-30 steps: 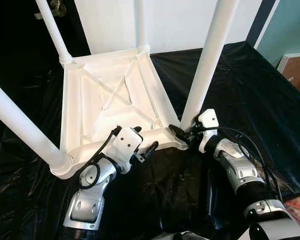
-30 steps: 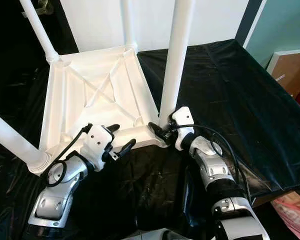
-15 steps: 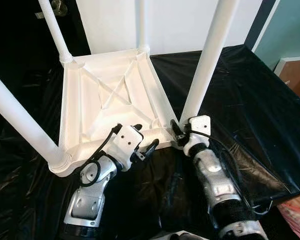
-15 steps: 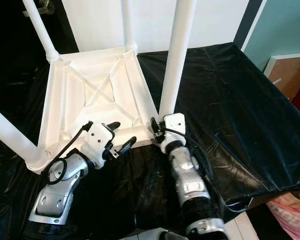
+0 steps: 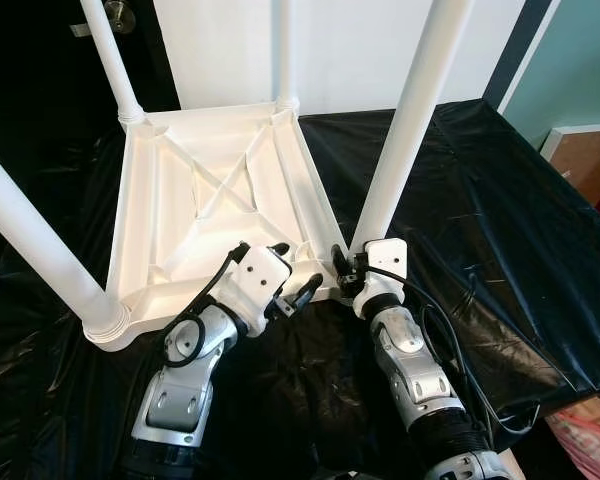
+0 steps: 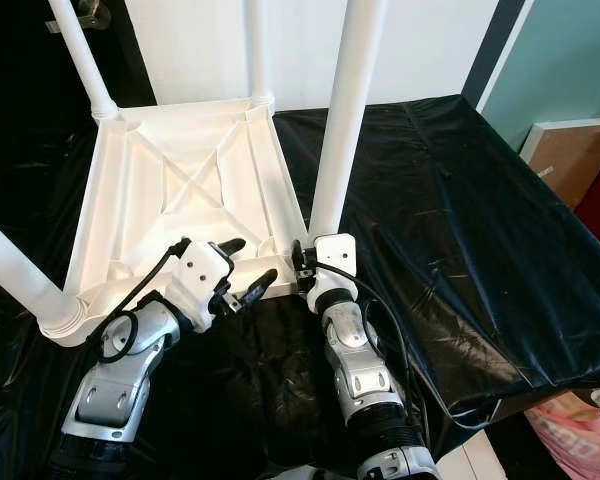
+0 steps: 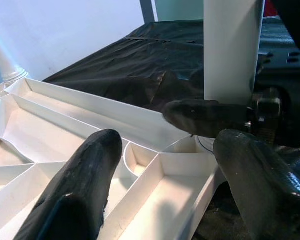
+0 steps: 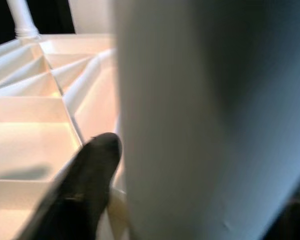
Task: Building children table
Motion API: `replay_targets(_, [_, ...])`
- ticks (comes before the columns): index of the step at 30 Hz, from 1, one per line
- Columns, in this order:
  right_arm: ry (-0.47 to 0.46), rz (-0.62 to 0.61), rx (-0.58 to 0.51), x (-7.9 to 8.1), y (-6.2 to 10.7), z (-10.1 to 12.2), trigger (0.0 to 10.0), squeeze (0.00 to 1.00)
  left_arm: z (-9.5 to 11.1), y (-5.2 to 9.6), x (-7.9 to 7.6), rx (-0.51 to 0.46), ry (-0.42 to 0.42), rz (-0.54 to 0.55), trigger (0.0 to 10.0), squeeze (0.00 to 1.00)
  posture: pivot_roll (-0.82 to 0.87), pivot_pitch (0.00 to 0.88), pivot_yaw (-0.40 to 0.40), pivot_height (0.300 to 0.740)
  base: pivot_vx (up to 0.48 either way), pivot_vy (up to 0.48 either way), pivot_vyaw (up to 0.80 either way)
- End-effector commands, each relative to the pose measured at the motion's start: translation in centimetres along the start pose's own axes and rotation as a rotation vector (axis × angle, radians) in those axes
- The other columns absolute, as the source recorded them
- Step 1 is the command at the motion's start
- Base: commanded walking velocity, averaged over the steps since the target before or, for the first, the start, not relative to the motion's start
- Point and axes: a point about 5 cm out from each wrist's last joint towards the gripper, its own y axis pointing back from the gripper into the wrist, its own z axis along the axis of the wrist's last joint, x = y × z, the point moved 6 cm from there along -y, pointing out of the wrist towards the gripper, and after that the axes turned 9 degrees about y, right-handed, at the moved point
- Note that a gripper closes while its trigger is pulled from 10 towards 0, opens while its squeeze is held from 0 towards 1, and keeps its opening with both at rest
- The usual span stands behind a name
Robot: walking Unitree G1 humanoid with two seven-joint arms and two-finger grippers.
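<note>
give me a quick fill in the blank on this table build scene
1. The white table lies upside down on a ____ sheet.
2. The number of legs screwed into the table is ____.
3. The right gripper sits at the base of the near ____ leg.
4. The left gripper has its jaws ____ over the table's near edge.

Missing words: black; four; right; open

The two eye views look from up high, forward and down, onto the upside-down white table on the black sheet. Both show the same near edge and both arms. The left wrist view sits low and very close by that near edge, looking across to the near right leg. The right wrist view is pressed up against that same leg, all blurry.
</note>
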Motion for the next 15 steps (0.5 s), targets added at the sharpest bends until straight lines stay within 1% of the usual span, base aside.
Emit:
replay_targets(1, [0.002, 0.002, 0.009, -0.2, 0.2, -0.3, 10.0, 1.0, -0.2, 0.0, 0.5, -0.009, 0.011, 0.068, 10.0, 0.0, 0.03, 0.024, -0.063, 0.74, 0.0, 0.0, 0.0])
replay_targets(4, [0.022, 0.029, -0.031, -1.7, 0.6, 0.4, 10.0, 1.0, -0.2, -0.1, 0.3, -0.016, 0.02, 0.063, 10.0, 0.0, 0.03, 0.029, -0.072, 0.74, 0.0, 0.0, 0.0])
replay_targets(7, [0.029, 0.059, -0.046, -2.0, 0.7, 0.7, 10.0, 1.0, -0.1, -0.1, 0.2, -0.019, 0.023, 0.06, 10.0, 0.0, 0.03, 0.026, -0.073, 0.74, 0.0, 0.0, 0.0])
replay_targets(8, [0.04, 0.102, -0.06, -2.0, 1.0, 0.9, 10.0, 0.4, -0.1, 0.0, 0.1, -0.02, 0.03, 0.053, 10.0, 0.0, 0.03, 0.026, -0.073, 0.74, 0.0, 0.0, 0.0])
replay_targets(9, [0.042, 0.159, -0.065, -2.2, 1.3, 0.8, 10.0, 0.0, -0.1, 0.2, -0.1, -0.021, 0.031, 0.041, 10.0, 0.0, 0.03, 0.021, -0.074, 0.74, 0.0, 0.0, 0.0])
replay_targets(10, [0.042, 0.159, -0.065, -2.2, 1.3, 0.8, 10.0, 0.0, -0.1, 0.2, -0.1, -0.021, 0.031, 0.041, 10.0, 0.0, 0.03, 0.021, -0.074, 0.74, 0.0, 0.0, 0.0])
replay_targets(12, [0.065, 0.282, -0.048, -3.0, 2.0, 0.1, 10.0, 0.0, -0.3, 0.3, 0.0, -0.016, 0.028, 0.025, 10.0, 0.0, 0.03, 0.022, -0.072, 0.74, 0.0, 0.0, 0.0])
replay_targets(13, [0.065, 0.282, -0.048, -3.0, 2.0, 0.1, 10.0, 0.0, -0.3, 0.3, 0.0, -0.016, 0.028, 0.025, 10.0, 0.0, 0.03, 0.022, -0.072, 0.74, 0.0, 0.0, 0.0])
replay_targets(15, [0.091, 0.39, -0.018, -3.7, 2.5, -0.6, 10.0, 0.0, -0.3, 0.2, 0.2, -0.013, 0.022, 0.024, 10.0, 0.0, 0.03, 0.016, -0.069, 0.74, 0.0, 0.0, 0.0])
